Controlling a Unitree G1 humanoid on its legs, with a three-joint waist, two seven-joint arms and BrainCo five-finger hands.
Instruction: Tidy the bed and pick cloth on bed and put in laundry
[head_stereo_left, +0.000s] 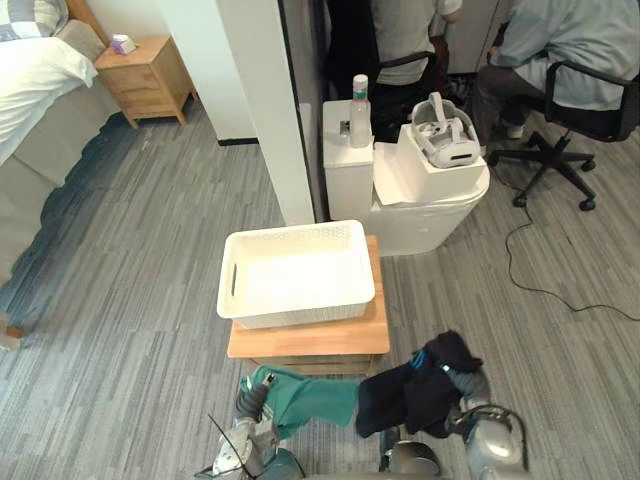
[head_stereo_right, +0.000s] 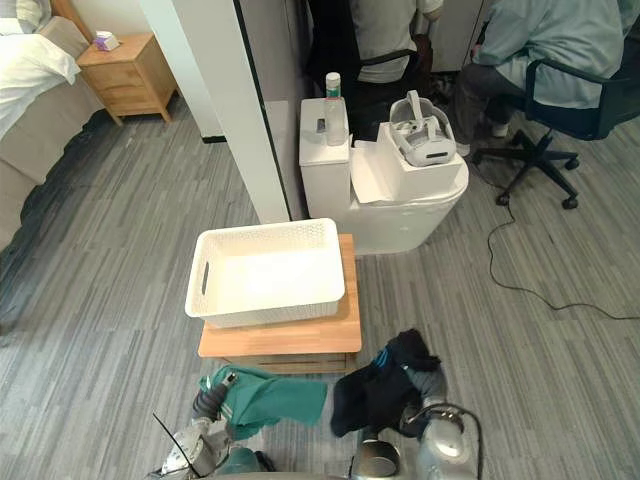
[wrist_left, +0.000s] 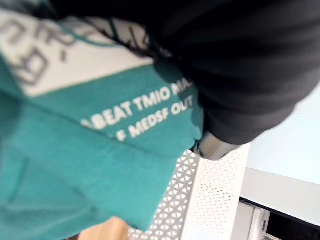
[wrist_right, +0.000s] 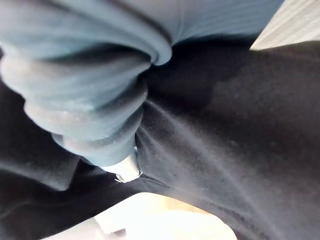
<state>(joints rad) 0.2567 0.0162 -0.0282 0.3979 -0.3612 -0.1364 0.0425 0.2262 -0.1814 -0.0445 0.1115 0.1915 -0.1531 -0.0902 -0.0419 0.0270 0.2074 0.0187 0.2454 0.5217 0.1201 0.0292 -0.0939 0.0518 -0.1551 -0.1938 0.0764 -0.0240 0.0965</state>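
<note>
Soft, even indoor light fills both eye views — bright, without hard glare. The white basket nearly washes out at centre; the floor darkens beside the bed at 10 o'clock. In the right wrist view the black cloth is dim — almost unlit.

Wooden nightstand far left, beyond white pillar. Bottle and headset on white toilet. Behind, seated people, black office chair.

Head pair high above, downward, both on the white basket; wrist cameras tight against cloth.
</note>
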